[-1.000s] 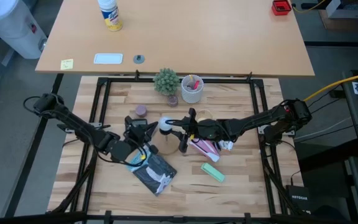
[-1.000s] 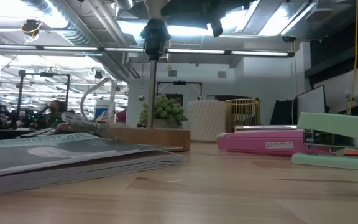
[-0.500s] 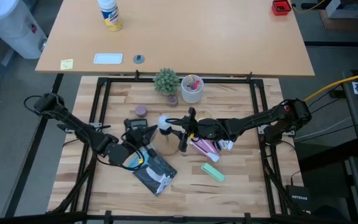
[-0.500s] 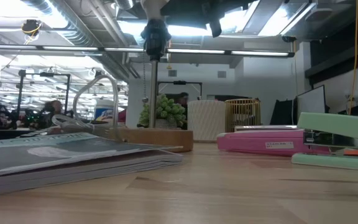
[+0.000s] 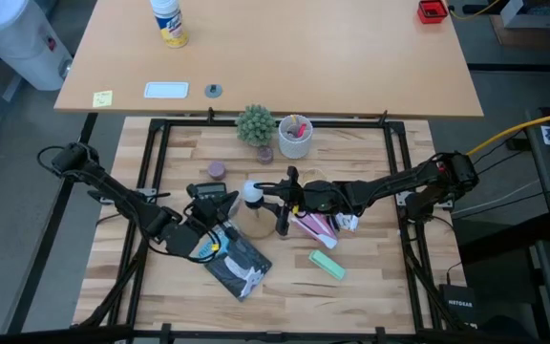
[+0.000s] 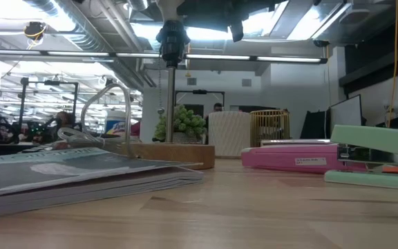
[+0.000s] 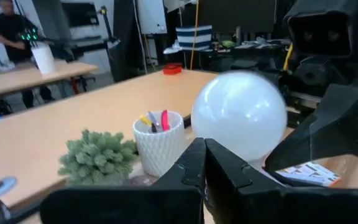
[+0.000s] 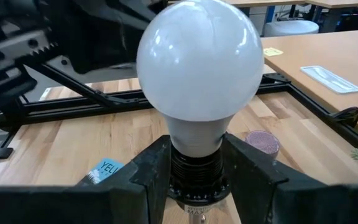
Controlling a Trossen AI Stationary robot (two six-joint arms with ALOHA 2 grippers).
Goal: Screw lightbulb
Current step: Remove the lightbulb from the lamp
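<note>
The white lightbulb (image 8: 199, 59) stands upright in the black socket (image 8: 194, 174) on top of a thin pole (image 6: 169, 104). The pole rises from a flat wooden base (image 6: 164, 151). My right gripper (image 8: 196, 180) reaches in level from the table's right and is closed around the socket, just under the bulb. In the high view it is right of the bulb (image 5: 252, 191), and my right gripper (image 5: 269, 200) hides the socket. My left gripper (image 7: 204, 165) is shut and level, its tips close against the lower side of the bulb (image 7: 238, 115) from the table's left. My right gripper pinches the ribbed black socket (image 8: 194, 163) between its two fingers (image 8: 148, 177), just below the bulb's neck. It comes level from the table's right. The bulb stands upright above the fingers. My left gripper's shut tips stand at the bulb's lower side; I cannot tell whether they touch it.
A dark magazine (image 5: 237, 263) lies in front of the lamp base, with a green stapler (image 5: 327, 265) and a pink item (image 5: 315, 225) to its right. Behind the lamp are a small plant (image 5: 255, 124), a white pen cup (image 5: 295, 136) and a purple disc (image 5: 217, 169). Black frame rails (image 5: 394, 191) border the table.
Both grippers and the bulb have kept their places. In the low view, a grey cable loop left of the pole has swung into a taller arch.
</note>
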